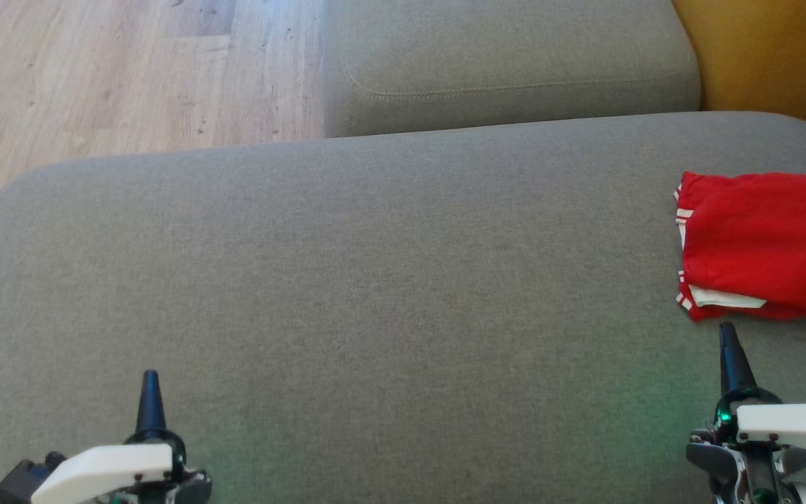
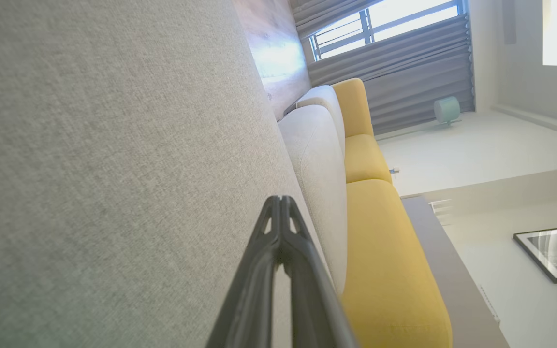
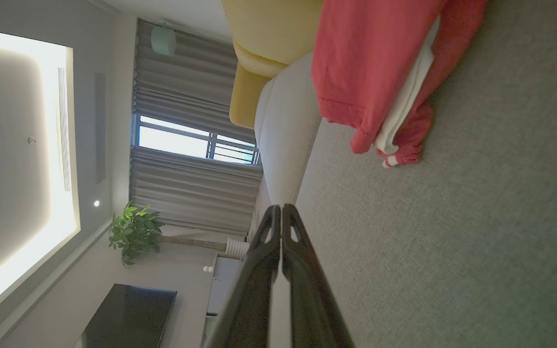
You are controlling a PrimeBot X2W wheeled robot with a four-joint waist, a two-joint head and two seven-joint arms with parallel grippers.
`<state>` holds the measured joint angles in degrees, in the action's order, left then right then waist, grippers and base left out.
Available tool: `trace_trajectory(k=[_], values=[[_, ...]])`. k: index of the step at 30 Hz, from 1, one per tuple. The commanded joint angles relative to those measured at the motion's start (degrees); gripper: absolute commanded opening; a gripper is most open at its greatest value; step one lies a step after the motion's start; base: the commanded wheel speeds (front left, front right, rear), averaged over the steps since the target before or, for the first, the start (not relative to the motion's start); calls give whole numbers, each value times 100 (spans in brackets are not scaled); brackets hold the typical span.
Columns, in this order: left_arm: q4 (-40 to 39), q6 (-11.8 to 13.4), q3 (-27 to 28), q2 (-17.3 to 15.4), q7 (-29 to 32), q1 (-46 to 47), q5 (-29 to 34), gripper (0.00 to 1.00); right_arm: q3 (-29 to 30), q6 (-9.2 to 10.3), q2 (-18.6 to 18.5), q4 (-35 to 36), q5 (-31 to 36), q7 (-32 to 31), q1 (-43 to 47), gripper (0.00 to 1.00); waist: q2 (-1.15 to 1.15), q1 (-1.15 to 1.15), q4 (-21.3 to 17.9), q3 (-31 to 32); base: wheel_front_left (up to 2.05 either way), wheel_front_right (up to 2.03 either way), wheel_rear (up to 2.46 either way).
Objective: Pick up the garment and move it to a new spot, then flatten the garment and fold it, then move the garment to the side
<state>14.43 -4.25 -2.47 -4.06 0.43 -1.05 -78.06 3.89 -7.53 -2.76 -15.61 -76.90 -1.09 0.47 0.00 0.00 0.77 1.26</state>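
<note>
Garment (image 1: 767, 245): red, folded, right edge of frame, on grey sofa cushion (image 1: 375, 280).
Left gripper (image 1: 150, 392): closed, empty, lower left.
Right gripper (image 1: 728, 346): closed, empty, just below garment.

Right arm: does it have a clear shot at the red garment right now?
Probably yes. The right gripper sits just short of the garment, with nothing but bare cushion between them. It is shut, so it would need to open first.

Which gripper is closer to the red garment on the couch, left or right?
Right. The right gripper is shut, just short of the near edge of the red garment and not touching it. The left gripper is far off across the grey cushion, on the opposite side.
</note>
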Motion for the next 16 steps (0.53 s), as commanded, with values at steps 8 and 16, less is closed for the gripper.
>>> trace_trajectory(k=[8, 16], values=[[-120, -157, 375, -57, 160, 498, -634, 0, 6, 4, -94, 171, -641, -190, -434, 0, 0, 0, -28, -53, 0, 0, 0], [-83, -244, 529, -51, 296, 605, -1135, 0, 83, 4, -92, 167, -1147, -327, -549, 0, 0, 0, -54, -100, 0, 0, 0]])
